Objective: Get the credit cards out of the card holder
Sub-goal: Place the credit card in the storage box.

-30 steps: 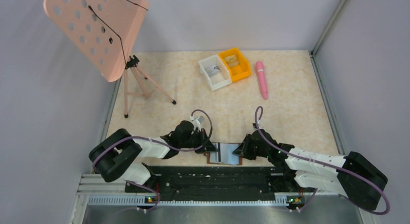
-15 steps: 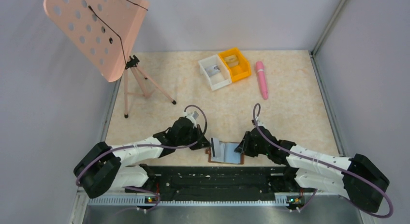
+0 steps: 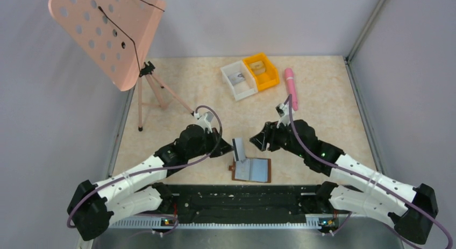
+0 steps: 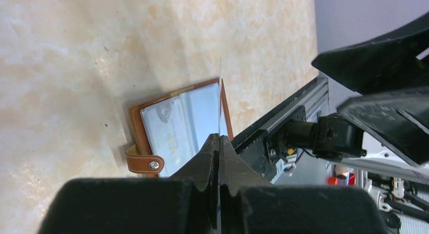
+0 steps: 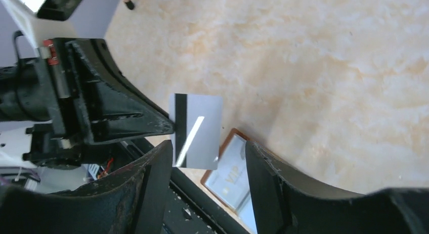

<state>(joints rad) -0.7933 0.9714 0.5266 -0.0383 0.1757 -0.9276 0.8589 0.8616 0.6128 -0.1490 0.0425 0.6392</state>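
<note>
Left tool (image 4: 219, 138): pinched shut on one card (image 5: 197, 130), held on edge above the wallet (image 3: 253, 170).
Right tool (image 3: 255, 142): jaws apart, empty, at the card's 3 o'clock.
Wallet: open flat at the tabletop's (image 3: 322, 114) 6 o'clock, second card (image 5: 230, 176) inside.
Risk: I reckon that thin edge grip slips and the card drops back.

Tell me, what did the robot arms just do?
The left gripper, shut on a credit card, pulled it out of the card holder and lifted it up and away. The right gripper opened and drew back from the holder's right edge. The card holder stayed lying open on the table; the bins and pink pen did not move.
</note>
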